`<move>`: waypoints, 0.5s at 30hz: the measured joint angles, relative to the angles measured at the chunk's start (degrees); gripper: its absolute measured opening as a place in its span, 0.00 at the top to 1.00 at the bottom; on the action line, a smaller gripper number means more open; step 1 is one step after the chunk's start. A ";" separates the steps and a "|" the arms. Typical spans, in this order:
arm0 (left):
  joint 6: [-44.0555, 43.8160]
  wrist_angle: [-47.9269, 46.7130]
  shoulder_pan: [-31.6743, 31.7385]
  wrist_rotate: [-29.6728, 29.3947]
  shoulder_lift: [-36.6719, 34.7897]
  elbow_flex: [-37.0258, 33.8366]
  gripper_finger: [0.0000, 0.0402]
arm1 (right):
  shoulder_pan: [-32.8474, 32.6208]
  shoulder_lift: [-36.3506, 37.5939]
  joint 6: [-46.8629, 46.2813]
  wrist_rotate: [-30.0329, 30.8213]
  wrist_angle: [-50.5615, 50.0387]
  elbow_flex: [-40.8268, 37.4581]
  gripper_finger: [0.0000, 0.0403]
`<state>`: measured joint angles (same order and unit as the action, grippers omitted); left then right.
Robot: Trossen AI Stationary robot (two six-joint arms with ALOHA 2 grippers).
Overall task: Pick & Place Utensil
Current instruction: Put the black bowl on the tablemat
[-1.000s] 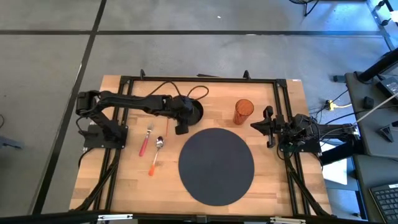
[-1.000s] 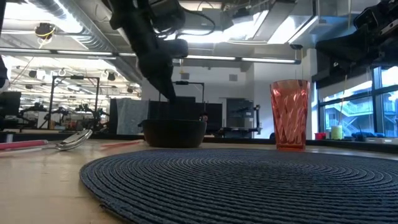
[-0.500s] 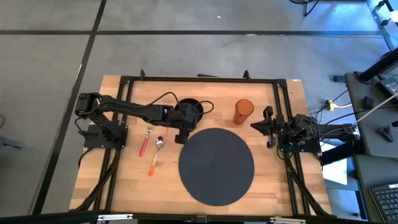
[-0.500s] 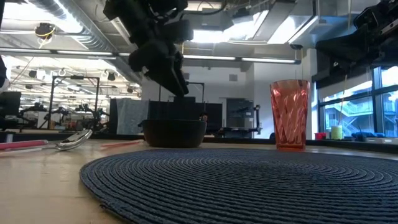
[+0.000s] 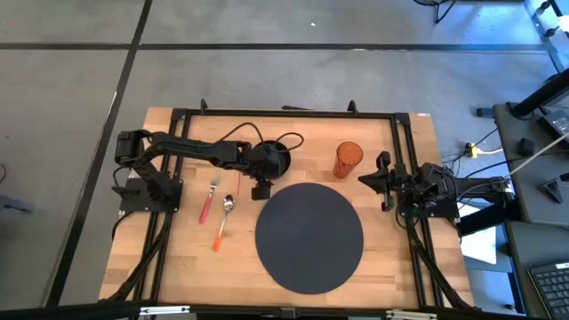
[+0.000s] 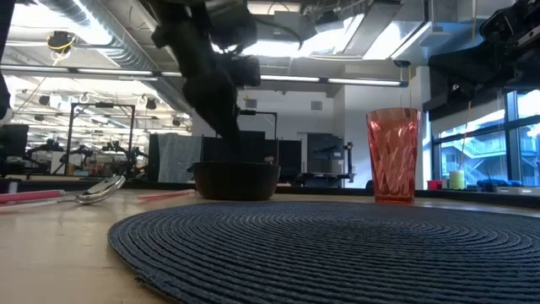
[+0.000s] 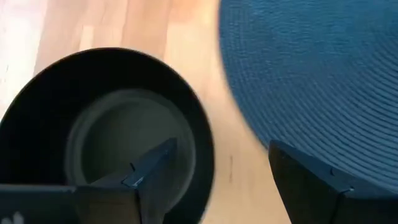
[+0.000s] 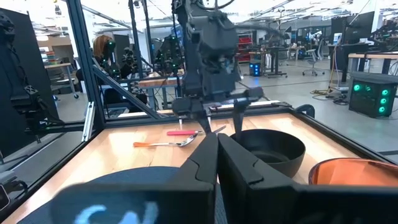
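The left end effector (image 5: 260, 189) hangs with fingers spread and empty at the near edge of the black bowl (image 5: 275, 158), beside the round mat (image 5: 309, 236). The spoon (image 5: 224, 220) and fork (image 5: 208, 201) lie untouched to its left on the surface (image 5: 178, 258), so the pick looks not yet begun. The right end effector (image 5: 384, 181) waits clenched at the right edge, beside the cup (image 5: 348, 159).

Fork (image 5: 208, 198), spoon (image 5: 222, 221) left of mat (image 5: 309, 236); bowl (image 5: 275, 158), cup (image 5: 348, 159) behind.
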<state>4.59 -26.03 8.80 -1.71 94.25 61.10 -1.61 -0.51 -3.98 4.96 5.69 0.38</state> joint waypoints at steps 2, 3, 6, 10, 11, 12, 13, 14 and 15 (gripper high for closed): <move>0.48 -0.53 0.51 0.66 1.16 0.00 0.39 | -0.02 0.00 0.12 0.06 -0.04 0.02 0.98; 0.50 -0.58 0.73 1.12 1.70 0.00 0.39 | -0.01 0.00 0.12 0.00 -0.13 0.02 0.98; 0.63 -0.84 1.13 1.44 2.87 0.00 0.39 | -0.02 0.00 0.12 0.03 -0.26 0.02 0.98; 0.71 -1.38 1.13 -1.26 4.80 0.01 0.39 | 0.00 0.00 0.08 0.00 -0.35 0.02 0.98; 0.91 -1.22 1.13 -1.64 5.31 0.04 0.39 | -0.01 0.00 0.08 0.02 -0.35 0.02 0.98; 1.16 -1.37 1.13 -1.80 5.88 0.04 0.39 | -0.01 0.00 0.05 0.02 -0.37 0.02 0.98; 1.53 -1.36 1.13 -1.80 6.40 0.04 0.39 | -0.02 0.00 0.00 0.01 -0.37 0.02 0.98; 2.12 -1.08 1.13 -1.81 6.79 0.04 0.39 | -0.01 0.00 -0.04 0.02 -0.38 0.02 0.98; 2.96 -1.08 1.13 -1.82 7.05 0.04 0.39 | -0.01 0.00 -0.06 0.01 -0.39 0.02 0.98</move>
<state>7.55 -27.11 9.93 -3.53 101.30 61.14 -1.62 -0.51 -4.03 4.96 5.30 0.40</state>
